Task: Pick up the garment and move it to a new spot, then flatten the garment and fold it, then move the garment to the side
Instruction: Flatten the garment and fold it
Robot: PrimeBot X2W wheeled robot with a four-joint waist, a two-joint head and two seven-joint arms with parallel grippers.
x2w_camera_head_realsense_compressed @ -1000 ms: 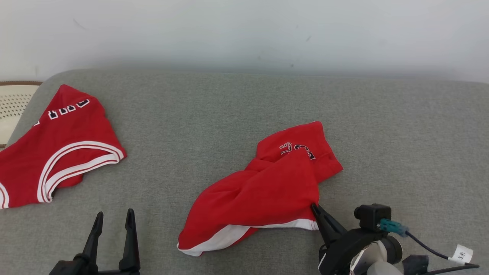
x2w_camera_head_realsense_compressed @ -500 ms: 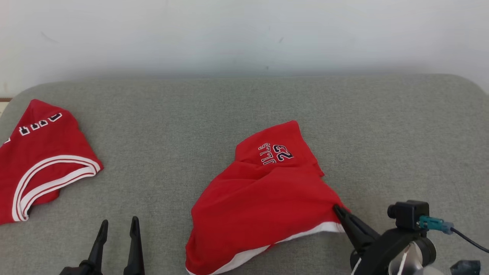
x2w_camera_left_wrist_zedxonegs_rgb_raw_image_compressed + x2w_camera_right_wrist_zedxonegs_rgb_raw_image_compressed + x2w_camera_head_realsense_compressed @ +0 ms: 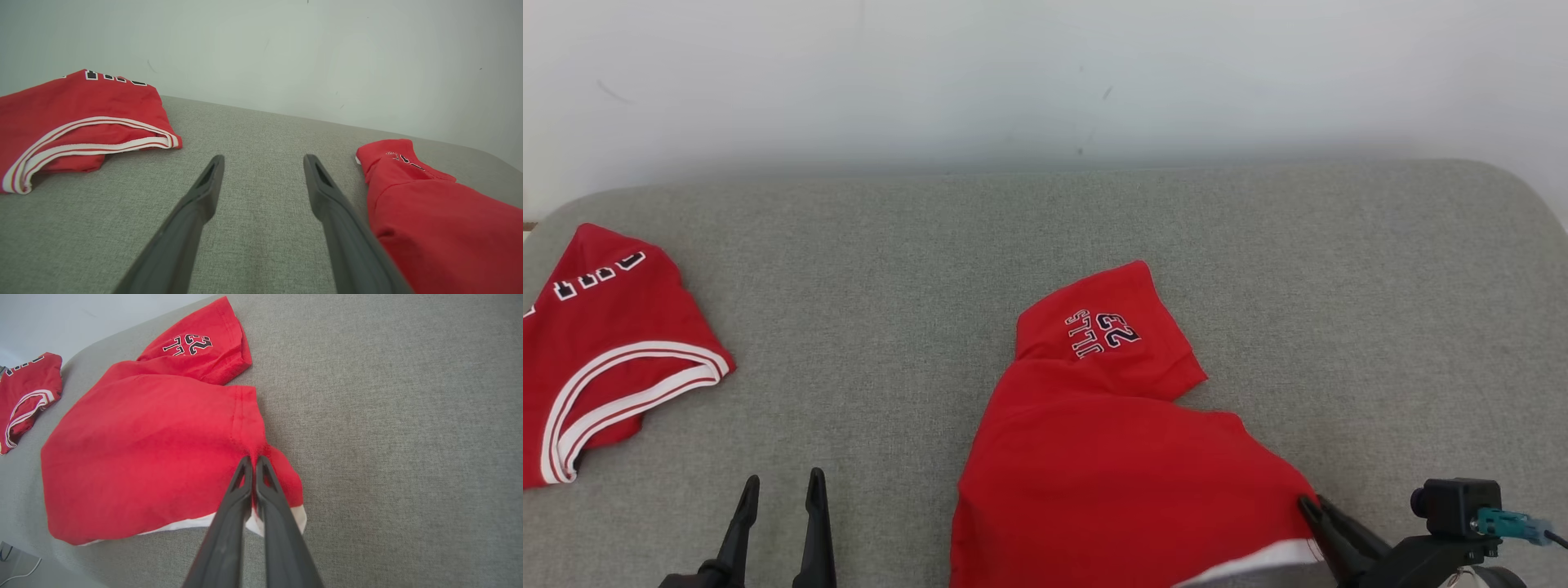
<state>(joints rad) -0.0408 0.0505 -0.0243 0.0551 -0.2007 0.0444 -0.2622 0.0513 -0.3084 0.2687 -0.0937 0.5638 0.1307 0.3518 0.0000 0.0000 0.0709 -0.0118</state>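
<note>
Fingers of right gripper (image 3: 253, 458) pinch garment (image 3: 143, 457) edge | left gripper (image 3: 263, 157) fingers spread | print "23"

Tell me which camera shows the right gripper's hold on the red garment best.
The right wrist view: the right gripper is seen close up, pinched shut on the red garment at its side seam. The head view shows that grip small, at the frame's lower right. The left wrist view gives the garment's side.
</note>
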